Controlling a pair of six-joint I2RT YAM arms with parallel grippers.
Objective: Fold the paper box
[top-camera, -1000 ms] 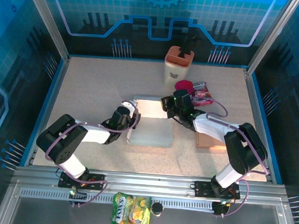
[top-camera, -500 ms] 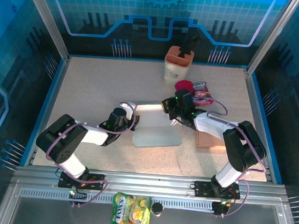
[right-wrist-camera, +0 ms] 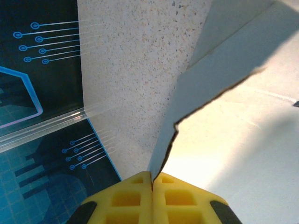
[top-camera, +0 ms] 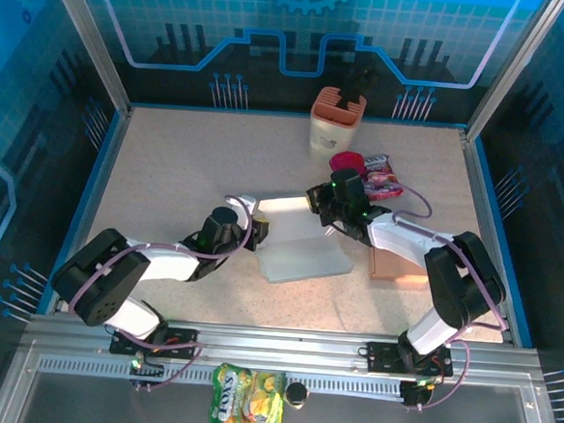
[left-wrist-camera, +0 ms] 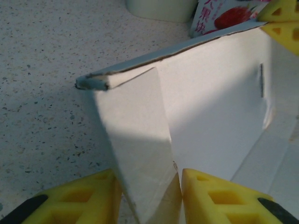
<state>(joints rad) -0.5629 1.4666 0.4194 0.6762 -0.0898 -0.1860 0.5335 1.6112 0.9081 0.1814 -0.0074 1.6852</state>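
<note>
The box is found in the middle of the table, between the two grippers, and is judged only partly folded. One long wall is raised along the far edge, and a side flap is turned inward at its left end. The base is left lying flat, and no near wall or right-hand side is seen standing. Most of the folding is therefore judged to be left: the other walls are to be raised and the flaps tucked in.

The left gripper is set at the box's left corner. Its fingers are held apart with the flap between them, not pinched flat on it. The right gripper is closed tight on an edge of the raised wall.

No print is seen on the box. On the pink packet beyond it, a strawberry picture and some characters are printed, but they are cut off and cannot be read. Large letters are printed on the yellow-green bag at the near edge, too small to be made out with certainty.
</note>
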